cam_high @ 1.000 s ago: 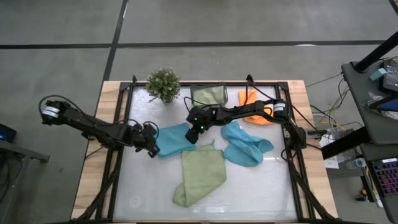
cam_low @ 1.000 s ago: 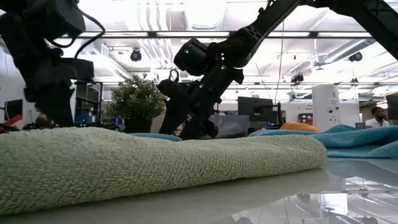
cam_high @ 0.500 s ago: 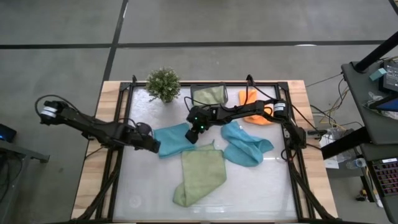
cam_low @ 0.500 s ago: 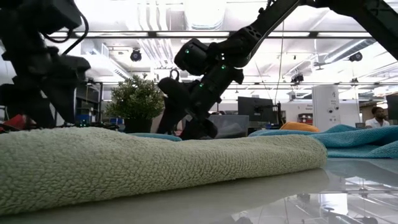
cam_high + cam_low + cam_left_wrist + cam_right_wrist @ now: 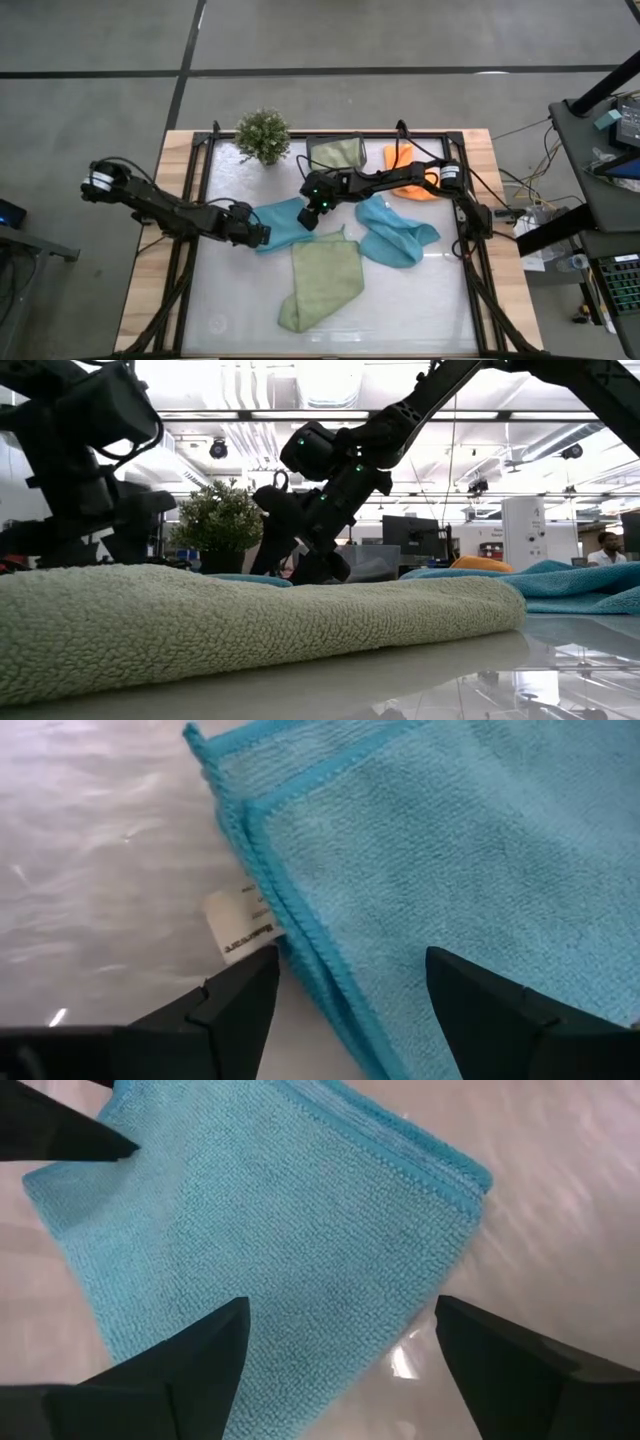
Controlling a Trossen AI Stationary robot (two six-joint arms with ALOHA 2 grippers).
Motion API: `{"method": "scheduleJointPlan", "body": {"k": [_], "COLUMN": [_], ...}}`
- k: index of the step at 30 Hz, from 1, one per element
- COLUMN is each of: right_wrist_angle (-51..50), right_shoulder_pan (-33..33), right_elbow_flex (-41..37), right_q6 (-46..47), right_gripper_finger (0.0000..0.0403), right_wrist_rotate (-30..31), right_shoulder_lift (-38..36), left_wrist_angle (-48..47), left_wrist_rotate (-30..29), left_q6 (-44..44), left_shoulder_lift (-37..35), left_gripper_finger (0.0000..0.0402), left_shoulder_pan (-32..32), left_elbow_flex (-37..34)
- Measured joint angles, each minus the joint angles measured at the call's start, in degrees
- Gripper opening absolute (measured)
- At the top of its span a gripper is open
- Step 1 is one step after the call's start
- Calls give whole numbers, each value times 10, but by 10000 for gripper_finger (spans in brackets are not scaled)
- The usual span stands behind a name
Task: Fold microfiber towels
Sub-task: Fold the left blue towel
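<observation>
Left gripper (image 5: pixel 345 990), spread open, straddles the folded teal-blue microfiber towel's (image 5: pixel 283 222) double edge mid-worktop (image 5: pixel 420 300); right gripper (image 5: pixel 340 1345) hovers open above. Pinch both layers together, beside the white tag (image 5: pixel 238 925).

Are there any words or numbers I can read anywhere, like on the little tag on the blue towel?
Small white care tag sewn to the edge of the folded teal-blue microfiber towel, between the open left gripper fingers: it has tiny dark print, too small and blurred to read.
No other words, numbers or signs can be read in any view.
</observation>
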Motion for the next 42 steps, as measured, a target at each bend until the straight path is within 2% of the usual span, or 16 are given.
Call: {"method": "scheduleJointPlan", "body": {"k": [7,11,16,23,33,37,42], "right_wrist_angle": [34,68,71,80,84,86,92], "right_shoulder_pan": [14,20,20,20,26,28,27], "right_elbow_flex": [1,0,0,-1,-1,-1,-1], "right_q6": [8,7,9,0,-11,-11,-14], "right_gripper_finger": [308,302,282,227,217,166,78], "right_wrist_rotate": [-26,-50,-50,-50,-45,-45,-45], "right_shoulder_lift": [18,23,23,25,25,25,25], "left_wrist_angle": [34,68,76,89,135,143,142], "left_wrist_rotate": [-14,-32,-36,-46,-69,-69,-68], "left_q6": [9,9,9,12,46,58,70], "left_shoulder_lift": [27,42,53,57,55,55,54], "left_gripper_finger": [239,223,193,143,53,10,7], "left_shoulder_pan": [0,0,0,0,0,0,1], "left_elbow_flex": [7,7,9,5,6,6,5]}}
